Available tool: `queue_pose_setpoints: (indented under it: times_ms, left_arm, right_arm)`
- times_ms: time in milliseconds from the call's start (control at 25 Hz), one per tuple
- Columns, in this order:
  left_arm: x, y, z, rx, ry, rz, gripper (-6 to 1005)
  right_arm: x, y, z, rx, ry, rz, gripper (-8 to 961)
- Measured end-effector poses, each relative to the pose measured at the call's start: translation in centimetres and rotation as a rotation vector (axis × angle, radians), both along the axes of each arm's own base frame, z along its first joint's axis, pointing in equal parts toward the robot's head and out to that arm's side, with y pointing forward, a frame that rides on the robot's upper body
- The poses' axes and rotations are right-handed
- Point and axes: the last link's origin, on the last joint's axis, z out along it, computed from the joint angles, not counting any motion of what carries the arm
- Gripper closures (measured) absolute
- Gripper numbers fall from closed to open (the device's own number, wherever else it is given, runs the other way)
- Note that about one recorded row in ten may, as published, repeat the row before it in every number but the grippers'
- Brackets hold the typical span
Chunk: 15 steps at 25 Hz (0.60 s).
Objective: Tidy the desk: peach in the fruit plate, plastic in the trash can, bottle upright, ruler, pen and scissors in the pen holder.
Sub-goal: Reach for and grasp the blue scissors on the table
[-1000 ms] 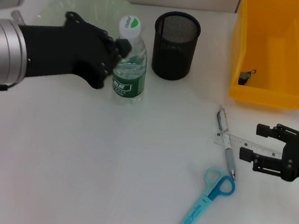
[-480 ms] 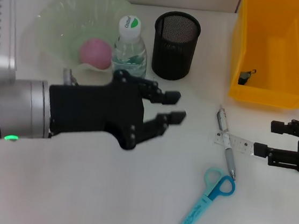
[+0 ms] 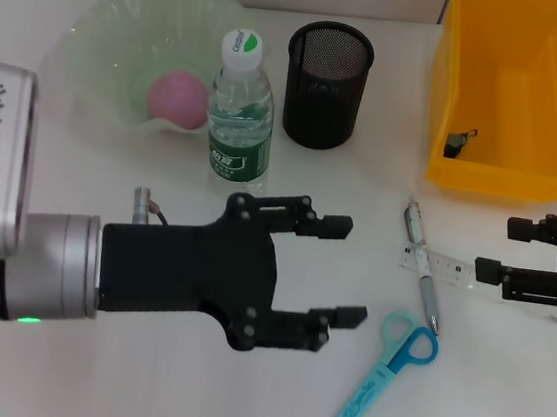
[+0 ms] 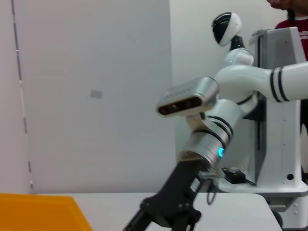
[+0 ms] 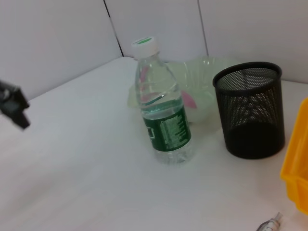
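Observation:
The bottle (image 3: 241, 114) stands upright on the desk (image 3: 111, 179) between the fruit plate (image 3: 108, 28) and the pen holder (image 3: 328, 71). The peach (image 3: 178, 97) lies in the plate. A small dark scrap of plastic (image 3: 457, 141) rests inside the trash can (image 3: 513, 94). The pen (image 3: 423, 268) lies across the ruler (image 3: 445, 267), and the scissors (image 3: 386, 372) lie just in front of them. My left gripper (image 3: 352, 272) is open and empty, left of the pen and scissors. My right gripper (image 3: 495, 248) is open at the ruler's right end.
In the right wrist view the bottle (image 5: 163, 115) stands beside the pen holder (image 5: 250, 110), with the plate (image 5: 202, 72) behind them. The left wrist view shows my right arm (image 4: 207, 139) and a corner of the trash can (image 4: 38, 211).
My left gripper has let go of the bottle and swung back and right to the desk's middle. The bottle stays upright. My right gripper has drawn back a little to the right.

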Motion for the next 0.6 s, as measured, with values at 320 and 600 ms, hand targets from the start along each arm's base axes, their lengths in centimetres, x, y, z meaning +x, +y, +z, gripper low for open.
queue_pose_setpoints:
  times_ms: [320,600]
  left_arm:
    - [-1.7,-0.3,0.0,0.030,0.018,-0.011,223]
    - [-4.2,0.7,0.6,0.053,0.002,0.066,139]
  right_arm:
    - [-5.9,0.2,4.2,-0.146,-0.154,-0.299,137]
    - [-10.5,0.3,1.2,-0.275,-0.371,-0.437,138]
